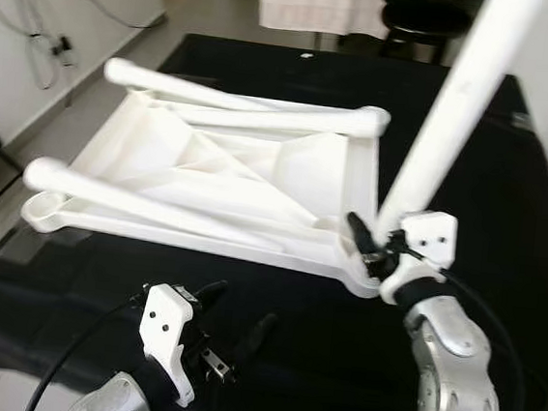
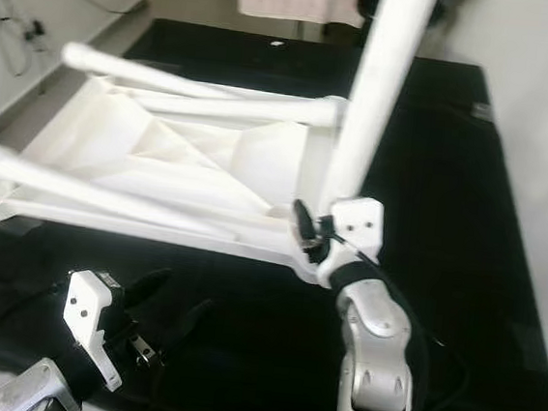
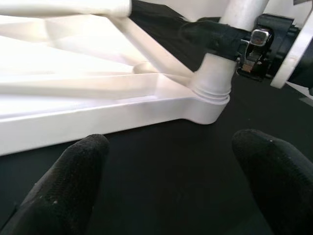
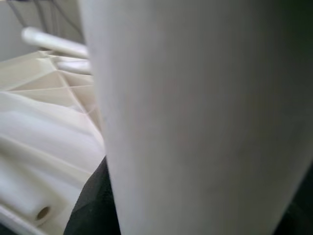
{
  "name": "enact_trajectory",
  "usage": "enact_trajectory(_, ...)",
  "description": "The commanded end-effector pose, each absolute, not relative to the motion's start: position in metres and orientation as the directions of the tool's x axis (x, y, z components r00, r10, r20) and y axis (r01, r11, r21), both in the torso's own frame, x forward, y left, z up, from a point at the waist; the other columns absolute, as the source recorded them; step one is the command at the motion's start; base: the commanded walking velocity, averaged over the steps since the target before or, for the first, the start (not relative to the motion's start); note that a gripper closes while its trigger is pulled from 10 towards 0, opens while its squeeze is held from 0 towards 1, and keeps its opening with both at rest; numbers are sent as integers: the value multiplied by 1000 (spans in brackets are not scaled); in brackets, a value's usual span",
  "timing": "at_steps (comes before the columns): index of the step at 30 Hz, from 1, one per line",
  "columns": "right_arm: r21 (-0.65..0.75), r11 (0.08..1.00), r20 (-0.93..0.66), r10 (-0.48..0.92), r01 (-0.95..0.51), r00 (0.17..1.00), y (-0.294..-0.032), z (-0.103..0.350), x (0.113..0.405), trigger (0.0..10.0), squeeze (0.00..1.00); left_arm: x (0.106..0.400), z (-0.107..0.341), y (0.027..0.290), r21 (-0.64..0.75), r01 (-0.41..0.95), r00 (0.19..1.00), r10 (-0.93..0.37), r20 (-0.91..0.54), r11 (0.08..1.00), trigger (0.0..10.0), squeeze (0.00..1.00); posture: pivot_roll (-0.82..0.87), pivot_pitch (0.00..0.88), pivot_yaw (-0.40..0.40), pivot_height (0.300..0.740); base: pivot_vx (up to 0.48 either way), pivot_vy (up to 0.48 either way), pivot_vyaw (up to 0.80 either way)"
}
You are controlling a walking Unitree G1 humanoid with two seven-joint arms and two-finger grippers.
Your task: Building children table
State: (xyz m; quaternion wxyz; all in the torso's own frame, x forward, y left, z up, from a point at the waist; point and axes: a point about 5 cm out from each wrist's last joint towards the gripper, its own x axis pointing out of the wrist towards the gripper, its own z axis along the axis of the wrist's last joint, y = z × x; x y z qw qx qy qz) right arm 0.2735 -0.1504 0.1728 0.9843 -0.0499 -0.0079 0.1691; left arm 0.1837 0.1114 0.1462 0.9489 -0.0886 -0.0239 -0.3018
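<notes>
A white children's table top [image 1: 229, 167] lies upside down on a black surface [image 1: 317, 365]. Three white legs [image 1: 138, 204] slant from its other corners. A fourth white leg [image 1: 458, 107] stands nearly upright in the near right corner socket [image 3: 210, 93]. My right gripper [image 1: 373, 236] is shut on this leg just above the socket; the leg [image 4: 195, 122] looms close in the right wrist view. My left gripper [image 1: 242, 307] hangs open over the black surface in front of the table top's near edge, its fingers [image 3: 73, 181] holding nothing.
The black surface stretches to the right and front of the table top. Pale floor and a white wall with cables [image 1: 46, 48] lie at the left. A hanging cloth [image 1: 318, 4] and a dark chair [image 1: 423, 16] stand beyond the far edge.
</notes>
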Motion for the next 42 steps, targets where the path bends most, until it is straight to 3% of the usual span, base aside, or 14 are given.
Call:
enact_trajectory(1, 19, 889, -136, 456, -458, 879, -134, 151, 267, 10000, 804, 183, 140, 114, -161, 567, 823, -565, 66, 808, 10000, 0, 72, 185, 24, 740, 0, 0, 0)
enact_trajectory(2, 36, 847, -103, 531, -530, 841, -126, 160, 265, 10000, 1000, 183, 140, 114, -161, 567, 823, -565, 67, 808, 10000, 0, 72, 185, 24, 740, 0, 0, 0)
enact_trajectory(4, 57, 775, -48, 632, -629, 774, -121, 171, 266, 10000, 1000, 183, 140, 112, -163, 569, 822, -566, 69, 806, 10000, 0, 71, 184, 14, 740, 0, 0, 0)
enact_trajectory(7, 66, 747, -33, 664, -661, 747, -121, 173, 267, 10000, 1000, 183, 140, 112, -165, 570, 821, -567, 70, 805, 10000, 0, 72, 185, 13, 740, 0, 0, 0)
enact_trajectory(11, 12, 609, 21, 792, -793, 610, -126, 191, 278, 10000, 1000, 182, 141, 110, -167, 571, 820, -567, 75, 804, 10000, 0, 77, 188, 15, 740, 0, 0, 0)
enact_trajectory(12, -31, 566, 33, 825, -824, 565, -132, 199, 286, 10000, 0, 182, 141, 109, -168, 572, 820, -568, 76, 803, 10000, 0, 76, 189, 14, 740, 0, 0, 0)
enact_trajectory(20, -174, 438, -7, 895, -882, 446, -146, 227, 311, 10000, 0, 181, 142, 106, -173, 576, 817, -572, 79, 799, 10000, 0, 96, 191, 10, 740, 0, 0, 0)
enact_trajectory(21, -183, 329, -30, 940, -926, 340, -144, 234, 310, 5098, 0, 181, 142, 105, -173, 575, 817, -571, 79, 800, 10000, 0, 103, 191, 13, 740, 0, 0, 0)
enact_trajectory(22, -178, 287, -41, 953, -941, 299, -144, 235, 310, 0, 0, 180, 142, 105, -173, 574, 818, -570, 79, 800, 10000, 0, 103, 191, 13, 740, 0, 0, 0)
enact_trajectory(28, -156, 204, -75, 973, -966, 218, -146, 231, 311, 0, 0, 180, 142, 104, -174, 574, 818, -570, 78, 800, 10000, 0, 105, 192, 17, 740, 0, 0, 0)
enact_trajectory(34, -166, 188, -84, 976, -968, 203, -150, 228, 317, 0, 0, 180, 141, 103, -176, 575, 817, -571, 77, 799, 10000, 0, 101, 189, 19, 740, 0, 0, 0)
enact_trajectory(40, -172, 278, -61, 954, -945, 292, -154, 225, 319, 0, 0, 180, 141, 103, -178, 575, 817, -572, 77, 798, 10000, 0, 87, 188, 11, 740, 0, 0, 0)
enact_trajectory(41, -125, 442, -55, 891, -888, 451, -152, 215, 319, 0, 0, 179, 140, 104, -179, 575, 817, -572, 77, 798, 10000, 0, 82, 188, 9, 740, 0, 0, 0)
enact_trajectory(42, -125, 442, -55, 891, -888, 451, -152, 215, 319, 0, 0, 179, 140, 104, -179, 575, 817, -572, 77, 798, 10000, 0, 82, 188, 9, 740, 0, 0, 0)
